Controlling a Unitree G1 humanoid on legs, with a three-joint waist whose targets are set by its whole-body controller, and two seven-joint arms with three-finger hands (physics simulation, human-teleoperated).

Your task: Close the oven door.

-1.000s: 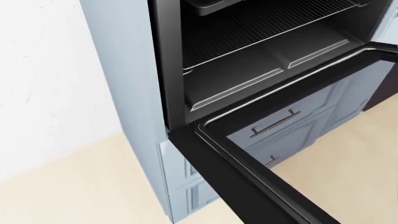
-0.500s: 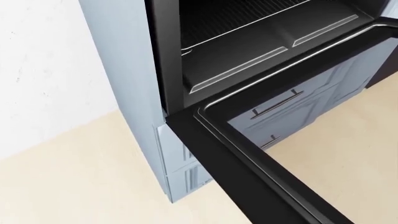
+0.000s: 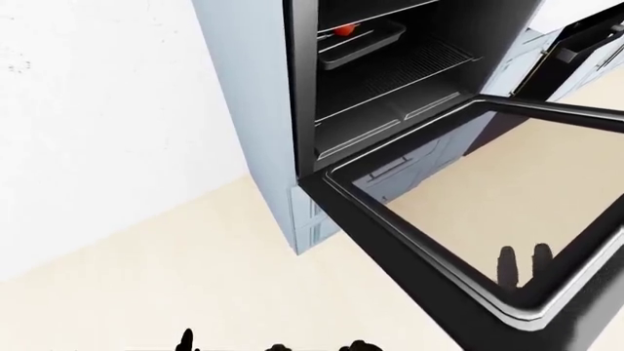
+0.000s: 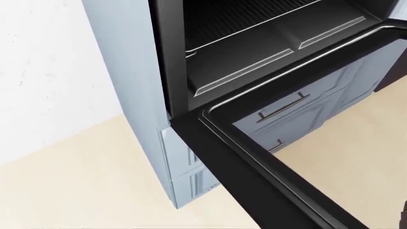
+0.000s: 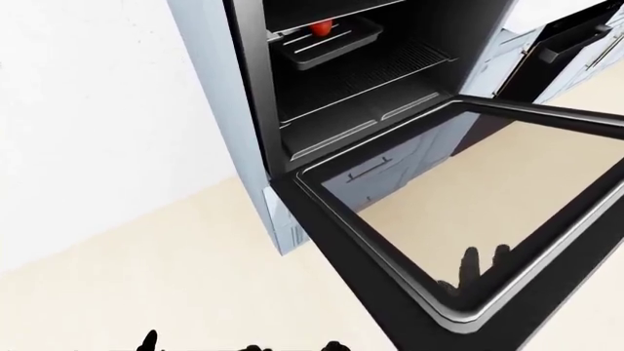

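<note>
Right robot hand [image 3: 508, 270] seen only through the glass of the oven door [image 3: 390, 245], as two dark fingers [image 5: 471, 268] standing upright side by side, straight and not closed round anything, low at the right of both eye views. Not clear whether touching the underside of the door or only near it.

Left robot hand [image 3: 185, 341] hardly visible: only small black tips along the bottom edge of the eye views, over the beige floor [image 3: 175, 270]. Cannot tell if spread or together.

Oven door fully open, lying flat and reaching from the oven cavity [image 4: 254, 52] toward the bottom right of the views, with a black frame and a silver inner rim around the clear glass [image 3: 488, 183]. Inside the cavity a wire rack [image 3: 415, 66], and higher up a dark tray [image 5: 327, 44] with a small red thing [image 5: 321, 28] on it. Under the door, pale blue drawers with a bar handle [image 4: 283, 109]. Tall pale blue cabinet [image 4: 127, 71] around the oven, white wall [image 3: 97, 110] on the left.

Compared with one second ago, whole head view shifted: cavity higher in the picture, tray no longer in that view, so camera moved, not the oven. Against half a second ago, almost the same picture, door still in the same open position; only new thing a small dark shape [image 4: 403, 215] at the lower right edge of the head view.
</note>
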